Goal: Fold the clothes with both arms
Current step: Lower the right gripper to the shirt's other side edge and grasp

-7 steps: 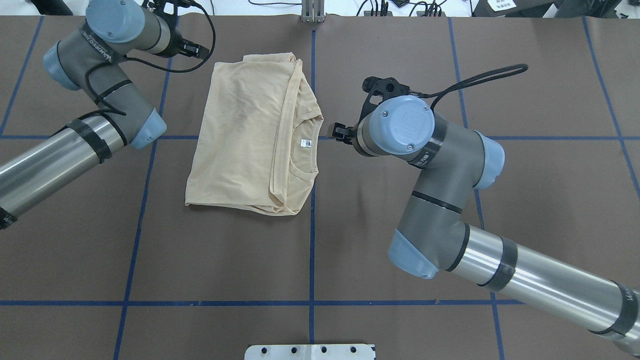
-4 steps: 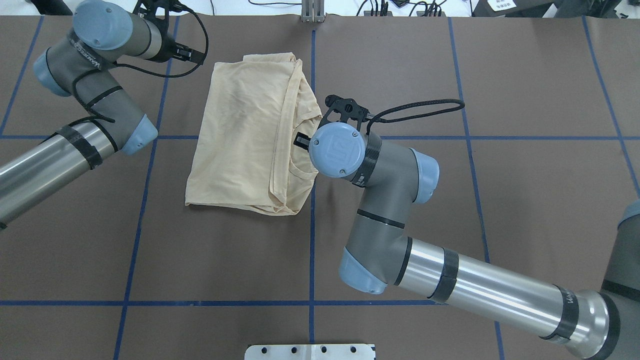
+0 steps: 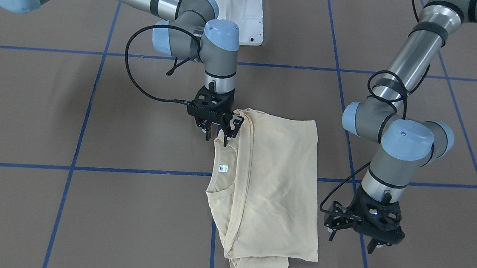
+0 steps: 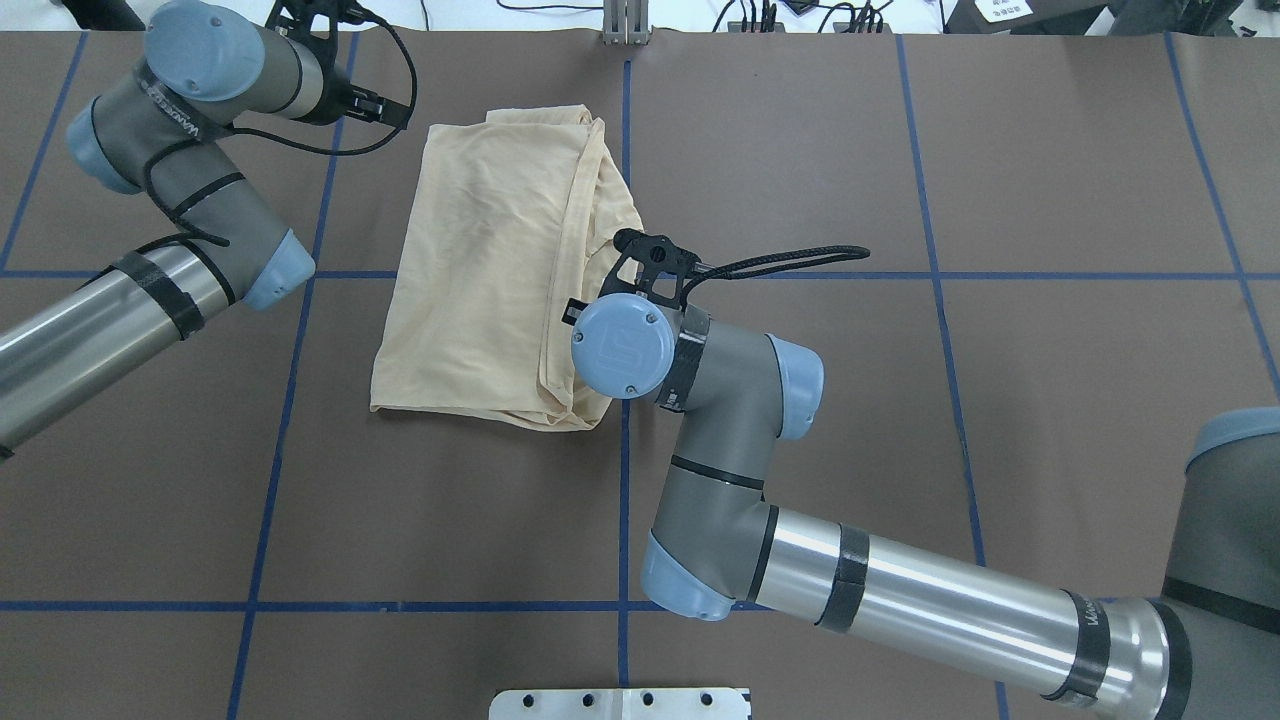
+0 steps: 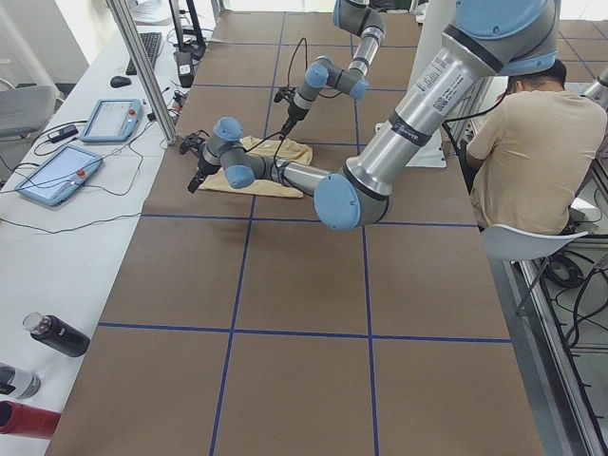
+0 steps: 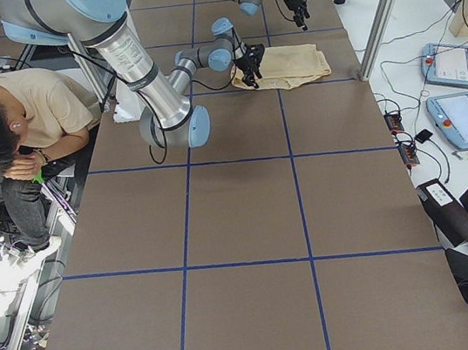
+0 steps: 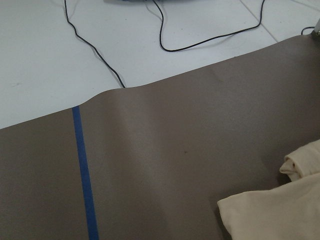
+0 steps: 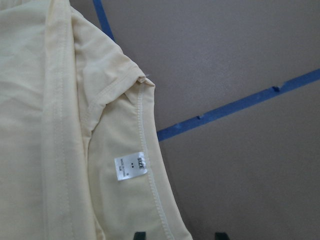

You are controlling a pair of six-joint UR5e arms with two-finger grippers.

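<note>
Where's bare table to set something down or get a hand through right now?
Free: the table far right, between the shirt and the right edge, beyond the right arm; also near left, below the shirt's hem and the left arm. Crowded: the shirt's collar side, where the right claw is closing, and its far-left corner by the left claw.

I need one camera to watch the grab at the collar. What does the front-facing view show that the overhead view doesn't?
Front-facing only: the right hand, closing at the shirt's edge by the collar, and the white label.
Overhead only: the top of the right wrist's blue cap, which covers the label and most of that hand there, and cables on the bench beyond the table.
Both: the folded shirt, both arms, and the blue tape lines.
</note>
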